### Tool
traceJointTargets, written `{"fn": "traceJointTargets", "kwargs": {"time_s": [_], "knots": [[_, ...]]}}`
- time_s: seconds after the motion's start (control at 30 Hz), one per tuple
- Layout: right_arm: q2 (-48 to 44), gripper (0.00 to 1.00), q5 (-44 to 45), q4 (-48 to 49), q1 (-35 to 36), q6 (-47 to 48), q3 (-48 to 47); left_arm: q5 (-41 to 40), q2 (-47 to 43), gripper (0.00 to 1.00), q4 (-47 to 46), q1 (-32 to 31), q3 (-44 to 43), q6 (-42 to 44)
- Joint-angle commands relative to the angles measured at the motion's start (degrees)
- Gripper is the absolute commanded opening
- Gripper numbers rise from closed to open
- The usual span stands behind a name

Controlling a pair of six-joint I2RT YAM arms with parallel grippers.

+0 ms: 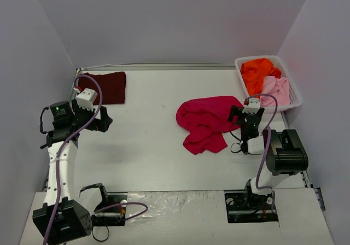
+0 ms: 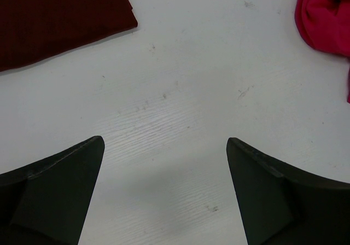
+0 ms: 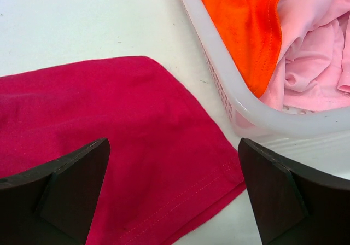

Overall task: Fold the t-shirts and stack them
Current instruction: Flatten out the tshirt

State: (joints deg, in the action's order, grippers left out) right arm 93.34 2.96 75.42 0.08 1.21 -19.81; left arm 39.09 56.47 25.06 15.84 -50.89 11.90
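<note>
Hovering above the crumpled red shirt (image 1: 203,123) on the surface (image 1: 153,141), the right pincer (image 3: 172,146) gapes wide, empty; the left pincer (image 2: 164,144) gapes too, near the folded maroon shirt (image 1: 106,86). Soft, light, floppy cloth: the stitched hem corner (image 3: 232,180) looks the best pinch.

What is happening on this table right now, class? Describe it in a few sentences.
Two robot arms are working through a set of t-shirts. A dark maroon t-shirt lies folded flat at the far left corner. A crimson-red t-shirt lies crumpled mid-table, not yet folded. The right gripper is open just above its hem, beside the white basket, which holds an orange t-shirt and a pale pink t-shirt. The left gripper is open over bare table, holding nothing.
</note>
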Motion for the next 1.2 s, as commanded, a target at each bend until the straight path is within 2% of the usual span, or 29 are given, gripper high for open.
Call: {"fn": "traceJointTargets", "kwargs": {"time_s": [0.0, 1.17], "knots": [[-0.26, 1.0, -0.15, 6.06, 0.19, -1.04, -0.49, 0.46, -0.66, 0.94, -0.63, 0.34, -2.02, -0.04], [-0.18, 1.0, -0.06, 6.15, 0.19, -1.04, -0.49, 0.64, 0.75, 0.94, -0.1, 0.51, -1.84, 1.28]]}}
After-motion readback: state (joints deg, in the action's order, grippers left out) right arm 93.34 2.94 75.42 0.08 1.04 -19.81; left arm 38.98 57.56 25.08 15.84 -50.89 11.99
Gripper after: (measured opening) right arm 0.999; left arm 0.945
